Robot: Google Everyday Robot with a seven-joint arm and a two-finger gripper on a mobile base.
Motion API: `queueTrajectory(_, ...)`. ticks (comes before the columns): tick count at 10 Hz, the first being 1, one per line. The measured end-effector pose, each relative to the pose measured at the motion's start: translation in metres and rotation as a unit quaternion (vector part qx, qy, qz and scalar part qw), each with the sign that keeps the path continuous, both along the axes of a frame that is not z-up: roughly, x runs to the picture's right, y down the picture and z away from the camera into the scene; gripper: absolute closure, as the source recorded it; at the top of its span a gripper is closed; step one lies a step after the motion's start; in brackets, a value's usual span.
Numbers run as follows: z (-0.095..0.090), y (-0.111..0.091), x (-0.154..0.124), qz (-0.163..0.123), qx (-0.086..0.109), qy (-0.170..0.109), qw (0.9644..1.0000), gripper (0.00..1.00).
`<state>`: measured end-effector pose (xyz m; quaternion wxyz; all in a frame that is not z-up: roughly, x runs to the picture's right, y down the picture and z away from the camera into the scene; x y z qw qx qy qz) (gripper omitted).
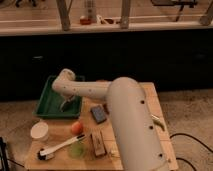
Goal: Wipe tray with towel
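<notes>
Presently the gripper (68, 101) is lowered into the dark-green tray (49, 97), near the tray's right rim, at the end of the white arm (125, 115), which is bent back from the lower right across the wooden table (152, 102). The gripper is shut, but whether anything thin is clamped in it cannot be told. A small whitish-grey shape, taken to be the towel (63, 106), is seen right at the gripper's tip against the tray floor; it cannot be clearly separated from the gripper.

The tray is placed at the table's far left corner. Just beside its right rim, a blue-grey block (98, 114) is laid flat. A round white bowl (40, 131) is set near the tray's front edge, at the table's left side, and an orange fruit (76, 127) is found between bowl and block. Nearer the front, a white-handled brush (59, 148) is laid slantwise, with a pale green cup (76, 149) touching it and a brown block (98, 143) beside the cup.
</notes>
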<state>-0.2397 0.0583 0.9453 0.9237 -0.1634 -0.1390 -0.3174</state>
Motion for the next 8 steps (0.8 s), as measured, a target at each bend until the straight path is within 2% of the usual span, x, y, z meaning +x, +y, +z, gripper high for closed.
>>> queueTrajectory(2, 0.007, -0.006, -0.028, -0.015, 0.002, -0.032, 0.9994, 1.0)
queueTrajectory(4, 0.001, 0.004, -0.051, -0.041, -0.007, -0.074, 0.9964, 1.0)
queueTrajectory(6, -0.01, 0.026, -0.059, -0.051, -0.024, -0.1, 0.9934, 1.0)
queueTrajectory(8, -0.017, 0.041, -0.048, -0.046, -0.036, -0.106, 0.9927, 1.0)
